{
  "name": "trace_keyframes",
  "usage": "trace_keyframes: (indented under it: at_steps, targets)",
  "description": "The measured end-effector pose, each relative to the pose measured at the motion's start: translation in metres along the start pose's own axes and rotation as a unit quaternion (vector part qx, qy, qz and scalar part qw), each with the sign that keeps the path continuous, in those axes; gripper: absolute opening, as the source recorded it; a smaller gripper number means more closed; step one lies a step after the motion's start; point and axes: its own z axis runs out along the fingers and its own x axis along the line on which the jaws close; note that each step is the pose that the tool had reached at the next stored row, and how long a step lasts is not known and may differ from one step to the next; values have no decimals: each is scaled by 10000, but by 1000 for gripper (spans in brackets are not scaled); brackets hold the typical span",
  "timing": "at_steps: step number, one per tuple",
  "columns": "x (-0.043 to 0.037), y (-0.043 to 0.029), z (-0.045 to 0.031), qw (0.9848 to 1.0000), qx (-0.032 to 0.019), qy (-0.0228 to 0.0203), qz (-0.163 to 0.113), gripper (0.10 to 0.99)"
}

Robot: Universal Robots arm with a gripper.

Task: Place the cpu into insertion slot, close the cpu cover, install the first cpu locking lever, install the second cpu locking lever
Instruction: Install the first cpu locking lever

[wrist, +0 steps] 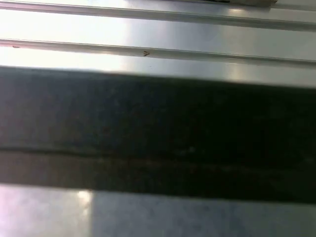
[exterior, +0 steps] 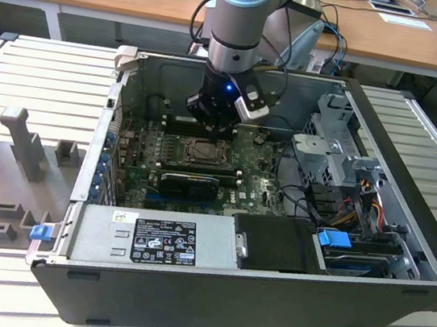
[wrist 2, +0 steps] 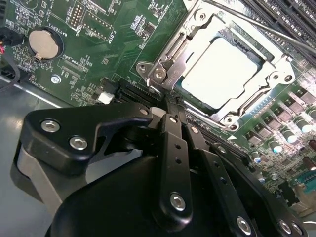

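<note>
The cpu (wrist 2: pixel 222 71) lies flat in the insertion slot (wrist 2: pixel 228 120) on the green motherboard, its pale metal top showing through the window of the cpu cover (wrist 2: pixel 195 37), which lies down over it. A thin metal locking lever (wrist 2: pixel 266 34) runs along one side of the socket. My gripper (wrist 2: pixel 173 114) is shut, its black fingers (wrist 2: pixel 175 148) pressed together with nothing seen between them, tips just beside the socket's edge. In the exterior view the gripper (exterior: pixel 212 123) hangs inside the open computer case, right above the insertion slot (exterior: pixel 201 151).
A coin battery (wrist 2: pixel 44 43) and memory slots (wrist 2: pixel 289 15) flank the socket. A long black card (exterior: pixel 191 182), the power supply (exterior: pixel 155 236), a drive cage (exterior: pixel 335 147) and cables (exterior: pixel 360 201) crowd the case. A dark band (wrist: pixel 158 128) crosses ribbed silver metal in the first wrist view.
</note>
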Motion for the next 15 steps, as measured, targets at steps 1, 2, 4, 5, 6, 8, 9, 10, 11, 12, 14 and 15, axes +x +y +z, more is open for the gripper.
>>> trace_keyframes:
  at_steps: [1, 2, 4, 5, 6, 8, 9, 10, 11, 12, 14, 15]
  targets:
    - [-2, 0, 7, 10000, 0, 0, 0, 106]
    - [-2, -1, 8, 10000, 1, 1, 0, 106]
    - [-3, -1, 8, 10000, -3, 1, 0, 106]
    - [-3, -1, 9, 10000, -6, 0, 0, 106]
    - [-4, 1, -9, 10000, -8, -2, 0, 106]
    - [-4, 7, -102, 10000, -7, 0, 0, 106]
    - [-5, 10, -145, 10000, -6, 0, 0, 106]
    - [-5, 12, -179, 10000, -5, 0, 0, 106]
    - [-5, 7, -179, 10000, -5, 0, -1, 106]
    - [-4, 2, -180, 10000, -5, 0, 0, 106]
    - [-4, -4, -180, 10000, -5, 0, 0, 106]
    - [-3, -10, -181, 10000, -4, 0, 0, 106]
